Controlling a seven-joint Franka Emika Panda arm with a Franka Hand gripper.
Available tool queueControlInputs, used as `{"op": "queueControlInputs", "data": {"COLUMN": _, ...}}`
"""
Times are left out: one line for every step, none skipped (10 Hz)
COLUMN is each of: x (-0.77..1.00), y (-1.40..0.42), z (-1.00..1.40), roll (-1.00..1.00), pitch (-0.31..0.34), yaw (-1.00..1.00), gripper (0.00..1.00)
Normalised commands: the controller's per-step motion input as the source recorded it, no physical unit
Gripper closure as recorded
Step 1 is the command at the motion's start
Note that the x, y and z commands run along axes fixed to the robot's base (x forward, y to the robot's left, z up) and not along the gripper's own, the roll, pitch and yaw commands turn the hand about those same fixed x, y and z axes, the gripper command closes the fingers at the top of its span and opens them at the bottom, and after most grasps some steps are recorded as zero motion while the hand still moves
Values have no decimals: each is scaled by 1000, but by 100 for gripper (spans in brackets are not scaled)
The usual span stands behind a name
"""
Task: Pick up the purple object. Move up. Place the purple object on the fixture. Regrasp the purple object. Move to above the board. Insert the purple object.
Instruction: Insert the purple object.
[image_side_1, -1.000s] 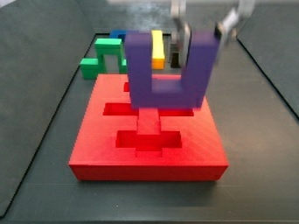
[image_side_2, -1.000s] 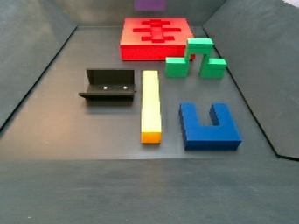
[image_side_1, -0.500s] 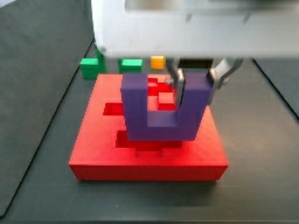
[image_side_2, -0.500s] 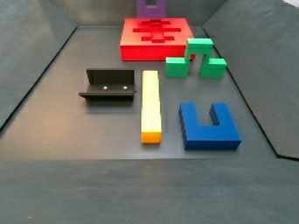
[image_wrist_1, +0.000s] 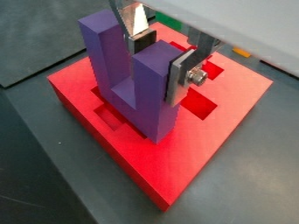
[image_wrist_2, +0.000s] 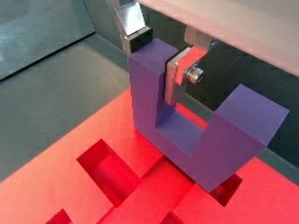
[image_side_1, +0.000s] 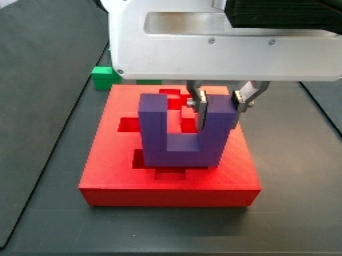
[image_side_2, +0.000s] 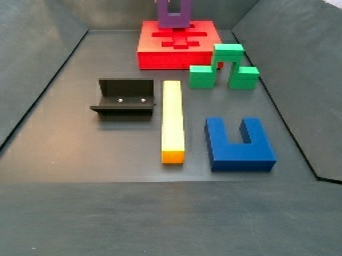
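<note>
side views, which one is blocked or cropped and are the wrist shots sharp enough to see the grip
In a side view the arm's white housing fills the top, hiding the far floor; in the other the purple object is cropped by the frame edge and the hand is out of frame. Both wrist views are fairly sharp: the hand clamps one arm of the purple object over the board, lit evenly, with some glare on a metal finger.
</note>
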Motion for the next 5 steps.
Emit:
{"op": "queueControlInputs", "data": {"x": -294, "y": 37, "z": -171, "roll": -141, "pitch": -50, "yaw": 0, "gripper": 100}}
{"op": "queueControlInputs", "data": {"x": -329, "y": 89, "z": -169, "roll": -130, "pitch": -41, "yaw": 0, "gripper": 100}}
{"op": "queueControlInputs", "data": {"x": -289, "y": 163, "z": -200, "roll": -93, "pitch": -14, "yaw": 0, "gripper": 100}}
{"op": "queueControlInputs", "data": {"x": -37, "y": 69, "z": -171, "roll": -51, "pitch": -13, "yaw": 0, "gripper": 100}}
{"op": "queueControlInputs", "data": {"x": 154, "y": 0, "z": -143, "roll": 0, "pitch": 0, "yaw": 0, "gripper": 100}}
